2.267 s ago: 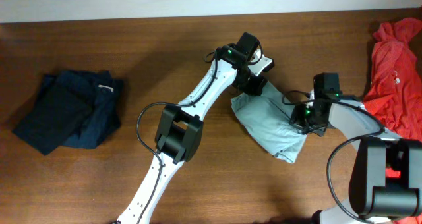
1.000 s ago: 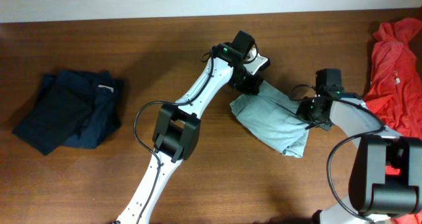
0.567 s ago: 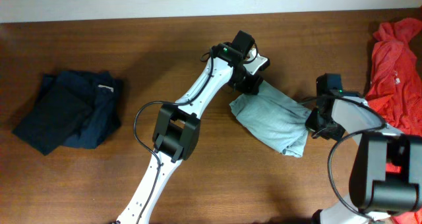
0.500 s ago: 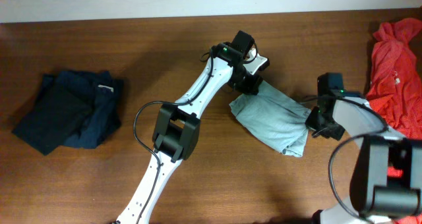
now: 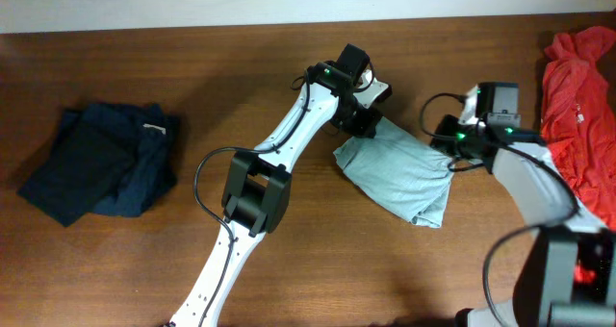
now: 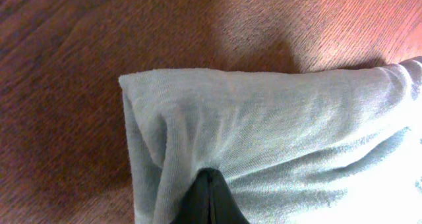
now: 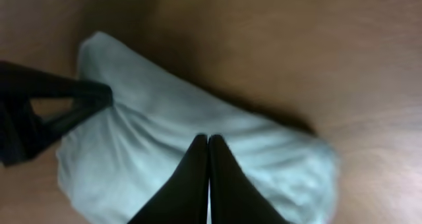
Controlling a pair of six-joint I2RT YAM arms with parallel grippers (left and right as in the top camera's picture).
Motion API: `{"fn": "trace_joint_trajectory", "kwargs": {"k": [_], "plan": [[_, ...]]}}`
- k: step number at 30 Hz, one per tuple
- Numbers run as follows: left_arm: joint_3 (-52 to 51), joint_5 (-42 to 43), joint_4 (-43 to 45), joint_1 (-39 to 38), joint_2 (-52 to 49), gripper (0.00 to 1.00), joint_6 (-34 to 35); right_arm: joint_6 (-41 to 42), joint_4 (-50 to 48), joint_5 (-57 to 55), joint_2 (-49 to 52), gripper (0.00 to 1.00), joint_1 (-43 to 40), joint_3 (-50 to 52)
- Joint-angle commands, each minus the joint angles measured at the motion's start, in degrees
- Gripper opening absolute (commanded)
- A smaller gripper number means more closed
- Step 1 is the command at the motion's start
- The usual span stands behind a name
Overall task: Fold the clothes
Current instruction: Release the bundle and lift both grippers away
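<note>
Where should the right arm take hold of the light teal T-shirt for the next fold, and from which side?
Probably its free lower-right end. The T-shirt lies as a flat slanted band, and the left gripper pinches its upper-left end, so the far end is unheld. Come down from above on the right side, the right gripper, now shut, opening its jaws across that edge.

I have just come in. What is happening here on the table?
Two robot arms are folding a pale T-shirt, which lies partly folded in the middle. The left gripper pinches its far left corner. The right gripper is shut near its right edge, seemingly holding nothing. A navy garment lies at the left, a red garment at the right.
</note>
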State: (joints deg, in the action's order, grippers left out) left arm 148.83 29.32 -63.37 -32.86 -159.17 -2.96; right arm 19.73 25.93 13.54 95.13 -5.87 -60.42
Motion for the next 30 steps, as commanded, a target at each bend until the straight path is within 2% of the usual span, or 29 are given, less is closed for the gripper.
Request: {"fn": "trace_joint_trajectory", "kwargs": {"k": [1, 4, 7, 13, 15, 20, 23, 30], "plan": [[-0.81, -6.43, -0.79, 1.53, -2.99, 0.00, 0.87, -1.09, -3.37, 5.66, 5.79, 0.04, 2.29, -0.11], [-0.81, -6.45, -0.79, 1.53, -2.99, 0.00, 0.90, -1.11, -5.92, 5.95, 10.75, 0.04, 3.74, -0.13], [-0.81, -6.47, -0.81, 1.53, -2.99, 0.00, 1.57, -1.05, -4.55, 3.26, 13.57, 0.04, 3.89, -0.13], [-0.81, -6.73, -0.79, 1.62, -2.99, 0.00, 2.34, 4.79, 9.11, -23.76, 13.18, 0.04, -0.52, -0.57], [-0.81, -6.69, -0.79, 1.70, -2.99, 0.00, 2.36, 4.81, 12.50, -28.20, 12.57, 0.04, -2.49, -0.81], [-0.81, -7.98, -1.18, 2.01, -2.99, 0.00, 2.36, 4.76, 15.10, -22.93, 10.03, 0.04, -6.05, -0.96], [-0.81, -8.17, -1.36, 2.29, -2.99, 0.00, 2.34, 4.74, 15.91, -22.58, 8.46, 0.04, -6.23, -1.05], [-0.50, -8.17, -2.21, 3.06, -0.74, 0.00, 2.32, 3.30, 16.79, -11.91, 0.35, 0.04, -6.16, -1.53]]}}
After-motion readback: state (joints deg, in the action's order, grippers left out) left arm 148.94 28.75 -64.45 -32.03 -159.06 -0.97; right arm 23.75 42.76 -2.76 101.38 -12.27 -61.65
